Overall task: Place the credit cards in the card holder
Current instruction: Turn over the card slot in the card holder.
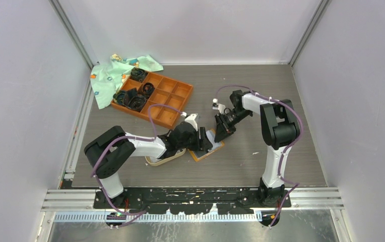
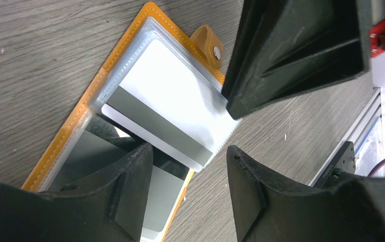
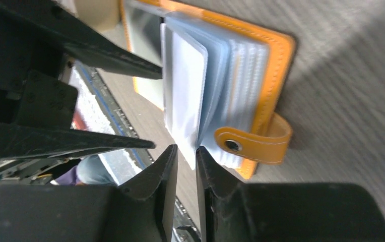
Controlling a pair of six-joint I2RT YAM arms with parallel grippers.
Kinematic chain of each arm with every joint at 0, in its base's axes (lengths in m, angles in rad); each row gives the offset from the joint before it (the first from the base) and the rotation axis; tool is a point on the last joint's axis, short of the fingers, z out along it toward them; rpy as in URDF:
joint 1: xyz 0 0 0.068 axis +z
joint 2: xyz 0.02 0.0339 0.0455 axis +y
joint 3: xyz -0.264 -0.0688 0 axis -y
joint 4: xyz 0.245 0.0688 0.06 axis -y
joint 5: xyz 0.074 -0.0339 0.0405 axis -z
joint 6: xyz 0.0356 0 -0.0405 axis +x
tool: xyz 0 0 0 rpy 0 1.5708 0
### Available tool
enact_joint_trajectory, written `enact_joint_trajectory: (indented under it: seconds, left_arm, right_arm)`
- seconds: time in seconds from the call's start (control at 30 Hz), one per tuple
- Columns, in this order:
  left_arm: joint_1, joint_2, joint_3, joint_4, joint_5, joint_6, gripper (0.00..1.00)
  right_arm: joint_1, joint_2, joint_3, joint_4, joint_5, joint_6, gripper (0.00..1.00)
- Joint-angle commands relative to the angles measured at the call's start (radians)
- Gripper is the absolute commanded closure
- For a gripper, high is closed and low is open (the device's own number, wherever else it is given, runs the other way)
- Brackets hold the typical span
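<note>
Right gripper (image 3: pixel 185 151) over open card holder (image 3: pixel 276 45) (tan dish (image 1: pixel 156 162) beside, tray (image 1: pixel 169 100) behind)

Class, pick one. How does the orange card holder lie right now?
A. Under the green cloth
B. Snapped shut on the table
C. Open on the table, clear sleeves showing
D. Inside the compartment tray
C: the card holder lies open on the table with its snap strap undone and its clear sleeves fanned out. A white card sits in one sleeve.
</note>
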Motion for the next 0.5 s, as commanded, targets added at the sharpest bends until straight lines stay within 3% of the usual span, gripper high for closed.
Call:
enact_joint_trajectory:
  seconds: [0.0,0.23,0.47]
  left_arm:
    - [0.003,-0.05,-0.006,0.074,0.012,-0.003,0.44]
    - [0.003,-0.049,-0.008,0.076,0.012,0.0,0.44]
    - [0.004,-0.045,-0.005,0.071,0.004,0.0,0.47]
  right_arm:
    - [0.001,-0.097,-0.019,0.099,0.124,0.059,0.71]
    - [0.001,-0.174,-0.05,0.151,0.174,0.06,0.67]
    - [0.022,-0.125,-0.032,0.11,0.116,0.04,0.7]
